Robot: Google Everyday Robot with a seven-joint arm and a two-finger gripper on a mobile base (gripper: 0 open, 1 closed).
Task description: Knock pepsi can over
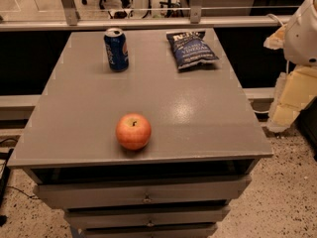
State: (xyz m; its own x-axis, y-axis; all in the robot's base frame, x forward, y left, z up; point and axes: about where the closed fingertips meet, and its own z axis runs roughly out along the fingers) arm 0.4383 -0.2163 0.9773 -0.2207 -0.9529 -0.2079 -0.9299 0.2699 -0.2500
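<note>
The pepsi can [116,49] is blue with a silver top and stands upright at the back left of the grey table top [198,108]. My gripper [288,103] hangs at the right edge of the view, beyond the table's right side and below the white arm [303,31]. It is far from the can and touches nothing.
A dark blue chip bag [191,48] lies at the back right of the table. A red-orange apple [133,131] sits near the front edge. Drawers [146,195] are below the top. A rail and glass wall run behind the table.
</note>
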